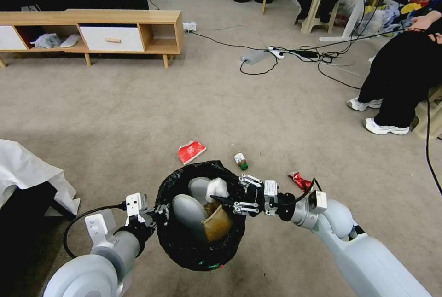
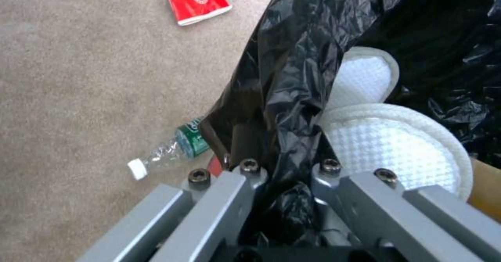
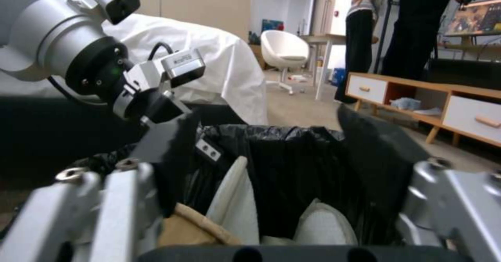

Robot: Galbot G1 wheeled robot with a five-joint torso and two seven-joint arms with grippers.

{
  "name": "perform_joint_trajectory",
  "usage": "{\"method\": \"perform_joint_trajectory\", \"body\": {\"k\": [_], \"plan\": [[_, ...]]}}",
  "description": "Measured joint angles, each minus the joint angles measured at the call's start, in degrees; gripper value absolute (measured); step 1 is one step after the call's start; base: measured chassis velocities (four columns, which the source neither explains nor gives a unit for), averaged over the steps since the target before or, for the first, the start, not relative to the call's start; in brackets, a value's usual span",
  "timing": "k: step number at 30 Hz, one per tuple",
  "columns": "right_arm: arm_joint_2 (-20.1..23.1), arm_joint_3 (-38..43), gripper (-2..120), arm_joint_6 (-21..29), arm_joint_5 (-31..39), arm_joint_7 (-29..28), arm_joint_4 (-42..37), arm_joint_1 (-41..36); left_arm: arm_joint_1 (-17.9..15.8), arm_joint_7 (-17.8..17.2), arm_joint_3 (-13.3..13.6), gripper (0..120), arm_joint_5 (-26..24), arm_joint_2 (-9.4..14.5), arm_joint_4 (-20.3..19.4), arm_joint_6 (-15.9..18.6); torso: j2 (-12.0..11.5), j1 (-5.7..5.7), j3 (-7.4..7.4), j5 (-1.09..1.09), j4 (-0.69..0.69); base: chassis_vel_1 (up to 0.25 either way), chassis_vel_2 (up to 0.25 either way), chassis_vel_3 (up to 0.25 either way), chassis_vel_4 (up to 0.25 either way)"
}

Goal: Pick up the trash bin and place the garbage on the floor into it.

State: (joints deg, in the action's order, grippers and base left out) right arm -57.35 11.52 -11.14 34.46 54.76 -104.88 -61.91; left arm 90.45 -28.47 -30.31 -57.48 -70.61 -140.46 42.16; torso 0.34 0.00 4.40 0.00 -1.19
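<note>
Bin, small round, lined with crinkled black plastic bag (image 1: 199, 241), hung above beige carpet floor (image 1: 115, 122), rim liner clenched by left gripper (image 1: 159, 214). Right gripper (image 1: 230, 201) spread over bin mouth, holding nothing. Flattened red carton (image 1: 190, 151), small bottle (image 1: 241, 161), crushed red can (image 1: 299, 180) lay on carpet beyond. Risk judged: liner-only pinch could slip, dropping bin.

Left gripper (image 1: 159, 213) clamped closed, right gripper (image 1: 230, 193) spread wide, left arm still
</note>
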Motion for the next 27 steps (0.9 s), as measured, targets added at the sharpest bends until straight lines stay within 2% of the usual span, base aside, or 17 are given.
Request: {"method": "perform_joint_trajectory", "body": {"k": [2, 4, 5, 6, 19, 20, 21, 23, 24, 25, 26, 27], "plan": [[0.0, 0.1, 76, 0.0, 0.0, 0.0, 0.0, 0.0, 0.0, 0.0, 0.0, 4, 0.0, 0.0, 0.0, 0.0, 0.0, 0.00, 0.00, 0.00, 0.00, 0.000, 0.000, 0.000, 0.000], [0.1, 0.4, 91, 0.0, 0.1, 0.1, 0.0, -0.1, 0.2, 0.0, -0.1, 4, 0.0, 0.0, -0.1, 0.0, 0.0, 0.00, 0.00, 0.00, 0.00, 0.000, 0.000, 0.000, 0.000], [0.1, 0.4, 91, 0.0, 0.1, 0.1, 0.0, -0.1, 0.2, 0.0, -0.1, 4, 0.0, 0.0, -0.1, 0.0, 0.0, 0.00, 0.00, 0.00, 0.00, 0.000, 0.000, 0.000, 0.000], [0.2, 0.5, 97, 0.0, 0.1, 0.2, -0.1, -0.2, 0.2, 0.0, -0.2, 4, 0.0, 0.0, -0.1, 0.0, 0.0, 0.00, 0.00, 0.00, 0.00, 0.000, 0.000, 0.000, 0.000], [0.3, 1.8, 100, 0.1, 0.2, 0.3, -0.6, -1.5, 0.2, -0.1, -0.6, 4, 0.1, -0.3, -0.3, 0.0, 0.0, 0.00, 0.01, 0.00, 0.00, 0.000, 0.000, 0.000, 0.000], [0.3, 2.5, 100, 0.0, 0.7, -2.3, -1.4, -1.9, -0.1, -0.1, -2.0, 4, -0.3, -0.7, -0.3, 0.0, 0.0, 0.00, 0.01, 0.00, 0.00, 0.000, 0.000, 0.000, 0.000], [0.3, 2.5, 100, 0.0, 0.7, -2.3, -1.4, -1.9, -0.1, -0.1, -2.0, 4, -0.3, -0.7, -0.3, 0.0, 0.0, 0.00, 0.01, 0.00, 0.00, 0.000, 0.000, 0.000, 0.000], [0.2, 3.7, 100, 0.0, 2.4, -9.0, -2.8, -2.6, -0.9, -0.3, -4.5, 4, -0.5, -1.4, 0.0, -0.1, 0.0, 0.00, 0.01, 0.00, 0.00, 0.000, 0.000, 0.000, 0.000], [0.1, 5.1, 100, 0.4, 4.0, -14.2, -4.0, -3.2, -1.5, -0.7, -6.4, 4, -0.5, -1.8, 0.1, -0.4, 0.0, 0.00, 0.01, 0.00, 0.00, 0.000, 0.000, 0.000, 0.000], [0.1, 5.1, 100, 0.4, 4.0, -14.2, -4.0, -3.2, -1.5, -0.7, -6.4, 4, -0.5, -1.8, 0.1, -0.4, 0.0, 0.00, 0.01, 0.00, 0.00, 0.000, 0.000, 0.000, 0.000], [-0.2, 6.7, 100, 1.0, 4.9, -19.1, -5.1, -3.8, -1.9, -1.1, -8.1, 4, -0.2, -2.2, 0.2, -0.8, 0.0, 0.00, 0.01, 0.00, 0.00, 0.000, 0.000, 0.000, 0.000], [-0.2, 6.7, 100, 1.0, 4.9, -19.1, -5.1, -3.8, -1.9, -1.1, -8.1, 4, -0.2, -2.2, 0.2, -0.8, 0.0, 0.00, 0.01, 0.00, 0.00, 0.000, 0.000, 0.000, 0.000]]}}
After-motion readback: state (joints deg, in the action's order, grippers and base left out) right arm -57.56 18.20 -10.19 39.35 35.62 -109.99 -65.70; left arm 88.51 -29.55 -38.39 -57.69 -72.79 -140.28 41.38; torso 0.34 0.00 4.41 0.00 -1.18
